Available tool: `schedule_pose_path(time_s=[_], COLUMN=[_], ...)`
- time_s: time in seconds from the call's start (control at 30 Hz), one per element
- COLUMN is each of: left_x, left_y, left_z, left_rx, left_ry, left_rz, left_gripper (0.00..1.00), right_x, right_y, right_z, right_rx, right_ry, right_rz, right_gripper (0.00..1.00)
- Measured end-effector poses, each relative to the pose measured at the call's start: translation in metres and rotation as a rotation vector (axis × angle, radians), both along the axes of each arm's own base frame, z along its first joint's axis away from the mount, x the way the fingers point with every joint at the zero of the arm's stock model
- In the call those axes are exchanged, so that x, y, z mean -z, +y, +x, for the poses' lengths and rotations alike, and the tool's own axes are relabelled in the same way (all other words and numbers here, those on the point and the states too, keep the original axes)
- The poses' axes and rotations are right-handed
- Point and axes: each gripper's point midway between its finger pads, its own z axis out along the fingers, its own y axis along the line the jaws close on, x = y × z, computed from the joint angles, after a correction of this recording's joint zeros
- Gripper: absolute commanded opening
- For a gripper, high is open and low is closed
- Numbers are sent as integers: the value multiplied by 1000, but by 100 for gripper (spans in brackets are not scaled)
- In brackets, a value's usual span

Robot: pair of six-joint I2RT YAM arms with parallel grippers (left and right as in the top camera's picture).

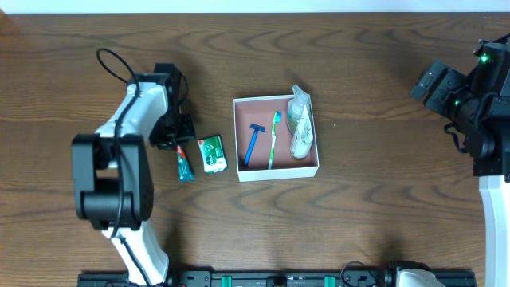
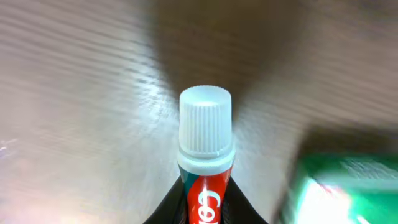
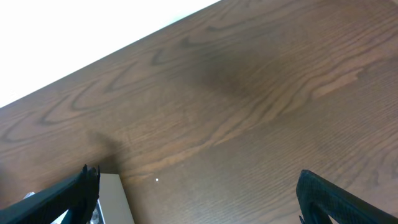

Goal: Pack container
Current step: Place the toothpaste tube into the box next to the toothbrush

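overhead: the white-walled container (image 1: 279,172) sits mid-table, holding a blue razor (image 1: 253,143), a green toothbrush (image 1: 273,140) and a pale bottle (image 1: 300,131). to its left, the left gripper (image 1: 178,143) meets a toothpaste tube (image 1: 184,163) beside a green soap packet (image 1: 212,154). left wrist: dark fingers (image 2: 169,208) pinch the tube below its white cap. right wrist: the right gripper (image 3: 199,202) gapes wide over wood, a container corner at lower left.

Container (image 1: 278,172) white (pinkish-brown inside); toothpaste tube (image 2: 206,158) red-teal, white-capped; razor (image 1: 253,143) blue.
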Motion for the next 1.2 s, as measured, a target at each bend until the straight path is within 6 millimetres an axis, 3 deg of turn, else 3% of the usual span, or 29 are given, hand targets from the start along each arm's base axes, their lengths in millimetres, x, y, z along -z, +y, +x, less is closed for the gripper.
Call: schedule_pose_path(time_s=[0.1, 0.2, 0.3, 0.37, 0.47, 0.57, 0.73, 0.83, 1.03, 1.1, 1.2], left_x=[-50, -108, -144, -150, -144, -123, -88, -67, -35, -29, -28], left_y=[-12, -40, -77, -102, -141, -175, -212, -224, -223, -223, -222], left_z=[15, 21, 16, 12, 13, 12, 16, 19, 15, 15, 15], left_rx=[17, 75, 169, 232, 303, 342, 383, 392, 389, 381, 367], left_ry=[-155, -325, -427, -452, -476, -471, -453, -436, -366, -352, -349], left_rz=[-40, -108, -164, -196, -226, -231, -225, -209, -173, -168, -165], left_gripper=[15, 15, 15, 15, 15, 15, 15, 15, 17, 29, 36], right_x=[0, 0, 0, 0, 0, 0, 0, 0, 0, 0, 0], right_y=[0, 0, 0, 0, 0, 0, 0, 0, 0, 0, 0], right_z=[0, 0, 0, 0, 0, 0, 0, 0, 0, 0, 0], right_rx=[0, 0, 0, 0, 0, 0, 0, 0, 0, 0, 0], right_ry=[0, 0, 0, 0, 0, 0, 0, 0, 0, 0, 0], right_rz=[0, 0, 0, 0, 0, 0, 0, 0, 0, 0, 0], right_gripper=[99, 99, 99, 99, 99, 99, 99, 99, 99, 99, 99])
